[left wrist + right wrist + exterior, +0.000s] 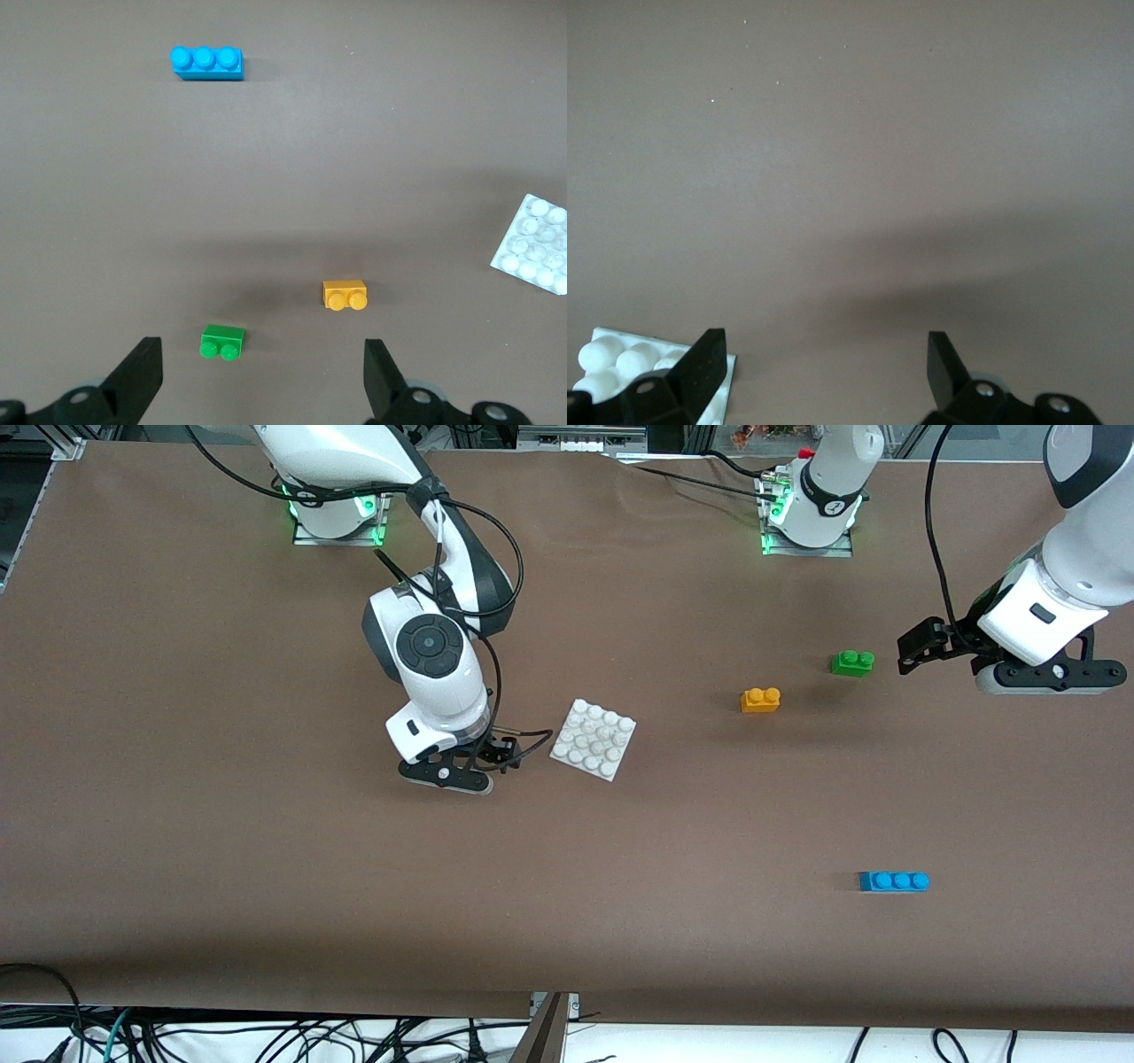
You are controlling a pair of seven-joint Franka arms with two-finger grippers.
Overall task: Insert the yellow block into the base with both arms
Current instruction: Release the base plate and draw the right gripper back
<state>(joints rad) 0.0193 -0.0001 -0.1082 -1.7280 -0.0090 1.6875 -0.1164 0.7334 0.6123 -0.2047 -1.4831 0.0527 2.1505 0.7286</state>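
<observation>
The right gripper is hanging wide-fingered just beside the base. The yellow block is sitting loose on the desk near the green brick; light, rigid, probably slick, best pinched across its flat sides. The left gripper is hovering empty, fingers spread.

A robotics lab bench: two white arms bolted on metal plates with green status lights, brown table covering, aluminium framing along the edge, tangled cables hanging below, toy bricks laid out as test pieces.
</observation>
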